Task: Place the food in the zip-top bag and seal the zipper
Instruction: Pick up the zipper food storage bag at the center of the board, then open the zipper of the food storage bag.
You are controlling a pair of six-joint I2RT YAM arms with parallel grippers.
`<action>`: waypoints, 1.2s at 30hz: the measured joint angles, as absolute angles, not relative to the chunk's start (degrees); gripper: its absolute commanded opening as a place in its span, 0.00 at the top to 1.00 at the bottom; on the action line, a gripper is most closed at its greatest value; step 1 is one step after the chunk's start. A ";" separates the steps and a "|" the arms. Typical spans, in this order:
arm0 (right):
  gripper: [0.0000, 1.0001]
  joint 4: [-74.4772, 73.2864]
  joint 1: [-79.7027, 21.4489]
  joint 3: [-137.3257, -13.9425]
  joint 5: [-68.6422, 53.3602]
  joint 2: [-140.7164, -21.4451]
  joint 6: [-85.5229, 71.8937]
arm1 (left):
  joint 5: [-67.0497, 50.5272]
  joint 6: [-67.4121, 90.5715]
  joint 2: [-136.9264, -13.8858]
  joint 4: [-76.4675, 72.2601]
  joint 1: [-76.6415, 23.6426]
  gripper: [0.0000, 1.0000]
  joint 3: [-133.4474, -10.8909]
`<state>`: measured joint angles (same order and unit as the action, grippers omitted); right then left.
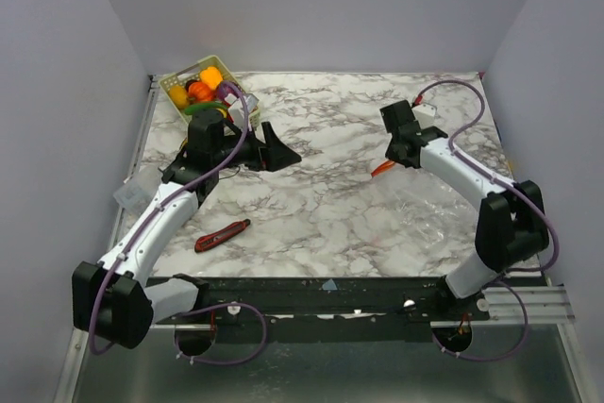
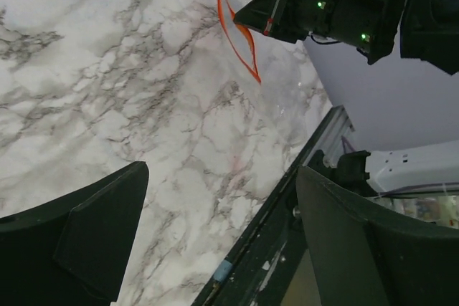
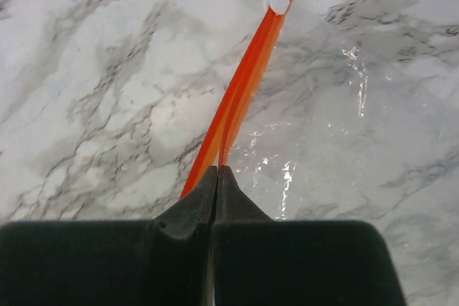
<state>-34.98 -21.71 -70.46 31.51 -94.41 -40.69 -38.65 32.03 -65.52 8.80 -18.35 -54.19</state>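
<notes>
The food, small glossy toy pieces in orange, yellow, green and purple, lies in a pale green mesh basket at the far left corner. The clear zip-top bag is held up by its mouth over the right side of the marble table. My right gripper is shut on its orange-red zipper, pinching the strip near its middle and lifting it a little. In the right wrist view the fingertips are pressed together on the strip. My left gripper hangs open and empty just right of the basket, aimed toward the bag mouth.
A red-and-black utility knife lies near the front left edge of the table. A small clear plastic piece sits at the left edge. The black front rail runs below the left gripper's view.
</notes>
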 measured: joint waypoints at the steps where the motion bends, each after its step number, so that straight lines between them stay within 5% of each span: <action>1: 1.00 -32.93 -21.78 -68.20 29.50 -92.25 -39.31 | -39.16 34.33 -66.59 7.77 -18.81 0.16 -54.08; 6: 1.00 -25.21 -21.93 -59.29 19.84 -81.12 -34.74 | -40.18 43.18 -72.47 2.04 -23.75 0.19 -53.23; 12: 1.00 -21.06 -22.09 -55.44 12.36 -71.33 -32.38 | -40.49 53.41 -82.39 -5.21 -31.59 0.33 -54.00; 24: 1.00 -18.90 -22.17 -49.78 4.21 -61.47 -28.84 | -36.01 60.40 -95.46 -10.61 -40.40 0.33 -66.00; 36: 1.00 -18.09 -22.17 -47.81 2.74 -56.12 -27.55 | -26.70 58.06 -103.22 -3.73 -45.32 0.63 -75.40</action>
<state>-18.09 -22.17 -47.81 2.74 -56.12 -27.55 -26.70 58.06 -103.22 -3.73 -45.32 -75.40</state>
